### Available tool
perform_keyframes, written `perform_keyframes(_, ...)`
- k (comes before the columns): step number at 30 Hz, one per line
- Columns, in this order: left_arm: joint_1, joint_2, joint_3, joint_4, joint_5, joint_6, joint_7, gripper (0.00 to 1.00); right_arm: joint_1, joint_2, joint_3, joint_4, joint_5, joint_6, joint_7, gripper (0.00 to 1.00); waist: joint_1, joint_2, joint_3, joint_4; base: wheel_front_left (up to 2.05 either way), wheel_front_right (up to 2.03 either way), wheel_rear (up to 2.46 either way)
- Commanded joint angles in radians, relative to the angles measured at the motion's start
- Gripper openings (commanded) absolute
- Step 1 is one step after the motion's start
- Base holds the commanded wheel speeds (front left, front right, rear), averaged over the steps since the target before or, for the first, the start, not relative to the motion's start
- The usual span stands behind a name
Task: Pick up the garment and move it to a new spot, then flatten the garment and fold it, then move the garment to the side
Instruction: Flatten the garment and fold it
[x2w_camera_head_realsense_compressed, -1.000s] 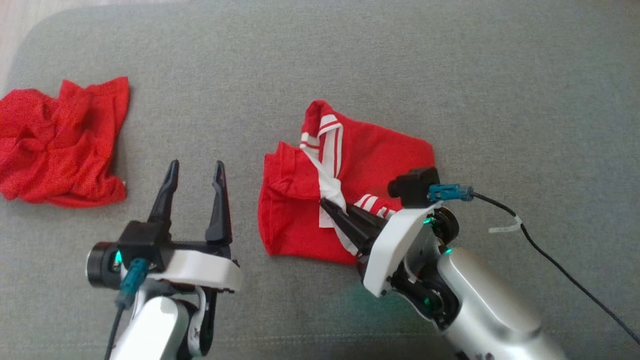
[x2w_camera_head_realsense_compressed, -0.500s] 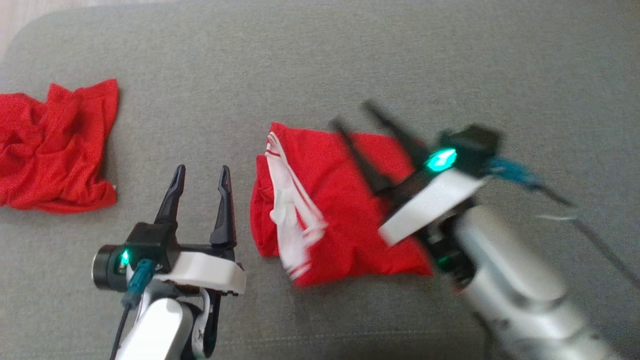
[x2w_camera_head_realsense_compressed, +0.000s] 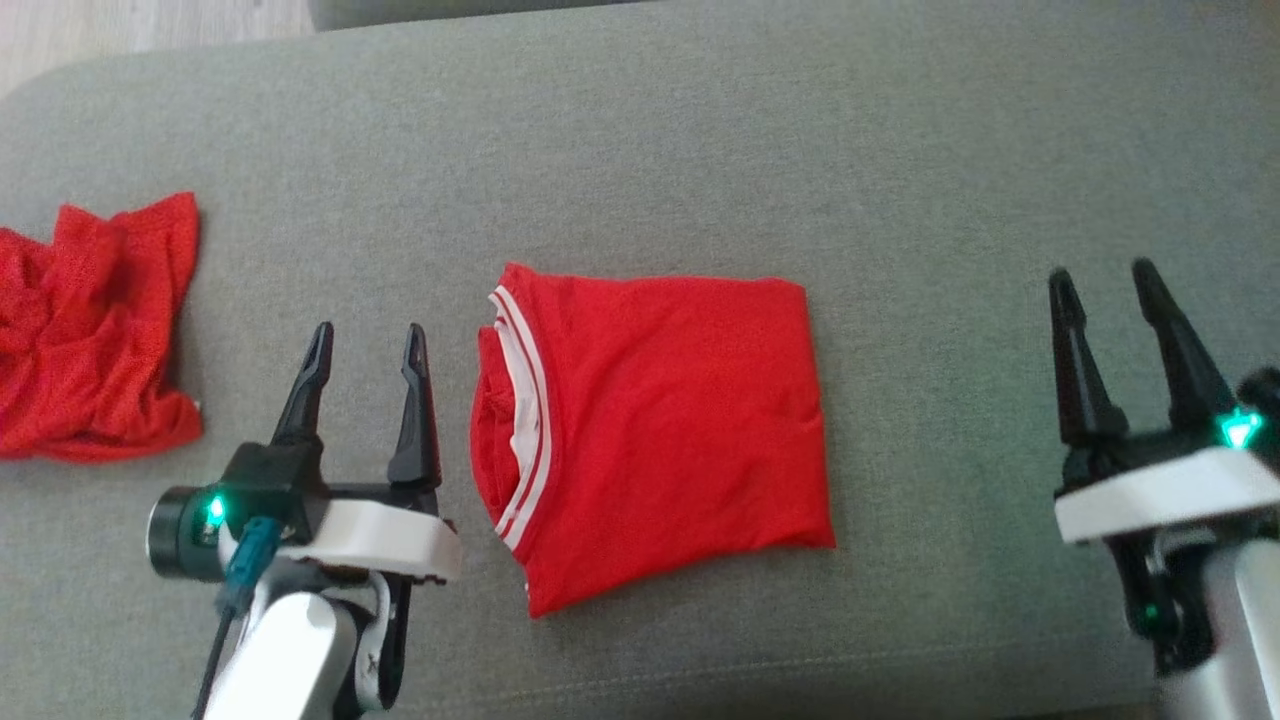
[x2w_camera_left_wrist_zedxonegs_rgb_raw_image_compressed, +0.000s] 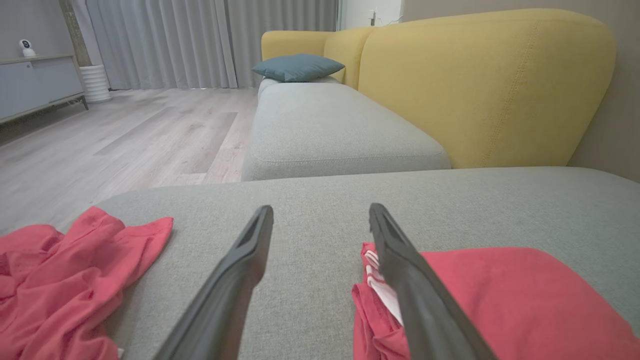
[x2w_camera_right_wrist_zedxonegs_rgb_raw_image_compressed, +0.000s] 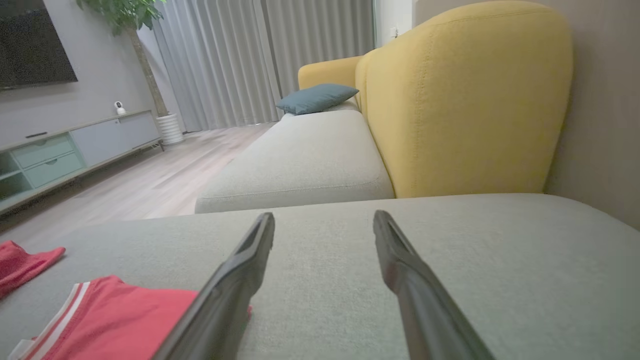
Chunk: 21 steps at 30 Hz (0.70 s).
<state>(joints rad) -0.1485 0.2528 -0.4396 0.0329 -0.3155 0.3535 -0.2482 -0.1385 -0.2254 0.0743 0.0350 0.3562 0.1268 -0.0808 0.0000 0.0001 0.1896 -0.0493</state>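
Head view: the garment (x2w_camera_head_realsense_compressed: 660, 420) lies mid-cushion (x2w_camera_head_realsense_compressed: 700, 150) as a flat, folded red rectangle, its white-striped edge on the left. A second ago the right end effector (x2w_camera_head_realsense_compressed: 1102, 275) was pinched shut on a turned-over flap of it. Now it has let go and drawn back to the far right, jaws wide, empty and well apart from the garment. The camera has shifted a little too. The left end effector (x2w_camera_head_realsense_compressed: 368, 335) hovers just left of the garment, also wide and empty. A crumpled red cloth (x2w_camera_head_realsense_compressed: 90, 330) sits at the far left. The fold looks finished, so I judge that only the move to the side is left, and that calls for a fresh grip

Left wrist view: its two fingers stand spread above the cushion. The garment's striped edge is just beside the right one, and the red cloth is at lower left

Right wrist view: its fingers are wide with bare cushion between them, the garment low at left

There is no container here. The garment rests directly on the cushion
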Motion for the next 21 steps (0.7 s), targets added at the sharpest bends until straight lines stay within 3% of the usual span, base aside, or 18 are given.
perform_keyframes(1,-0.031,0.029,0.043,-0.037,0.013,0.008,-0.01,1.0,0.009,0.009,0.003,-0.058,-0.014,0.004,0.011,1.0,0.0,-0.0001,-0.01,-0.005,0.0,0.0,0.0)
perform_keyframes(11,0.038,0.057,0.052,-0.042,0.015,0.031,-0.01,1.0,0.154,0.075,-0.027,-0.189,-0.061,0.004,0.093,1.0,0.0,-0.0001,-0.089,-0.021,0.0,0.0,0.0)
perform_keyframes(21,0.132,0.083,0.053,-0.049,0.008,0.055,0.0,1.0,0.227,0.099,-0.036,-0.221,-0.068,0.004,0.137,1.0,0.0,-0.0001,-0.159,-0.021,0.0,0.0,0.0)
